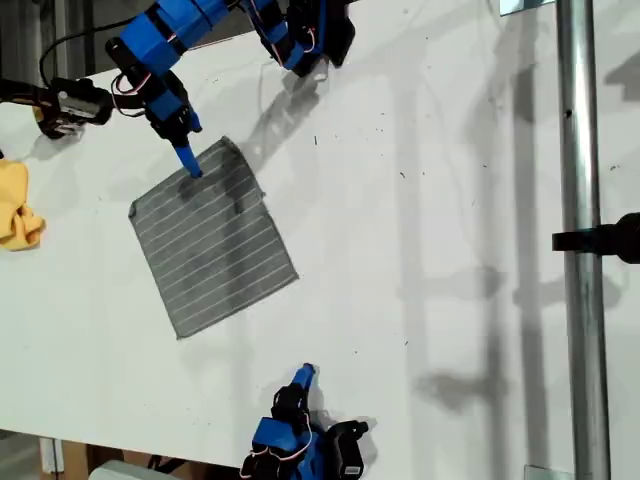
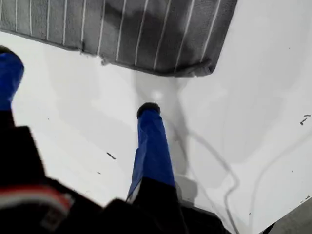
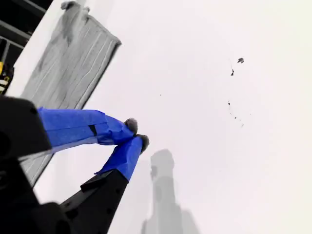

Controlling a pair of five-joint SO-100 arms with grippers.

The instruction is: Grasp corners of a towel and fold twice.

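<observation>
Towel [image 1: 215, 240] lies spread on the white bench [image 1: 450, 250], turned so it sits as a diamond in the exterior view. One corner [image 1: 228, 143] points toward that view's top, and the others point to its left, its bottom and its right. It looks flat and single-layered, so I judge no fold has been made yet.

My first pincer [image 1: 188, 160] is the one that matters. It hangs at the towel's upper-left edge in the exterior view, just beside that top corner. In the first wrist view the first pincer [image 2: 78, 87] stands wide open and holds nothing. One blue finger [image 2: 148, 112] has its tip over bare bench just short of the striped hem. The towel [image 2: 146, 34] lies straight ahead of the tips. The corner [image 2: 209, 68] is off to one side of the finger, not between the jaws.

My second pincer [image 3: 135, 132] is closed tip to tip on nothing. The towel [image 3: 68, 73] is well apart from it. The exterior view shows the second pincer [image 1: 305, 375] near the bottom edge, beyond the towel's lower corner.

The coming grasp turns on that sideways offset. The first pincer likely has to slide along the hem toward the corner, then go forward so that the tip of the cloth sits between the jaws.
</observation>
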